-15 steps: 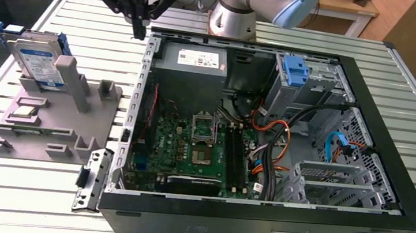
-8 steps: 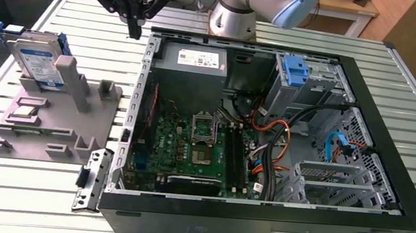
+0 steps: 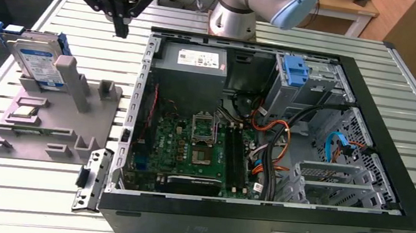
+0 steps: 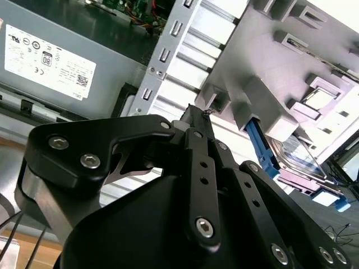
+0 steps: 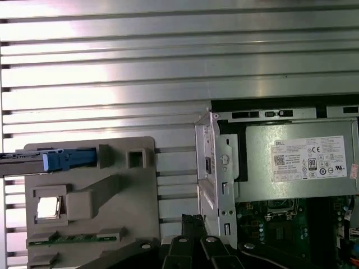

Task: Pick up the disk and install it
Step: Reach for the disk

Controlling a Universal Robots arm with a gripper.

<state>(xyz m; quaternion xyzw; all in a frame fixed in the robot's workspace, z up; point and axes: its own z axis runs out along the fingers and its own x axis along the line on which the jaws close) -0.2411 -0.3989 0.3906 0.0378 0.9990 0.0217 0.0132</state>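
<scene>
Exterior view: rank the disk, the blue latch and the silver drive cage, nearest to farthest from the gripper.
From the gripper:
1. disk, on the grey fixture, exterior view's left.
2. blue latch, by the case's far wall.
3. silver drive cage, case's near right corner.

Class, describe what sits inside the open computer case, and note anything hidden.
Inside the computer case: a grey power-supply box, a green motherboard, bundled cables and a blue latch. The cables cover whatever lies beneath them. The disk stands outside, on the grey fixture.
</scene>
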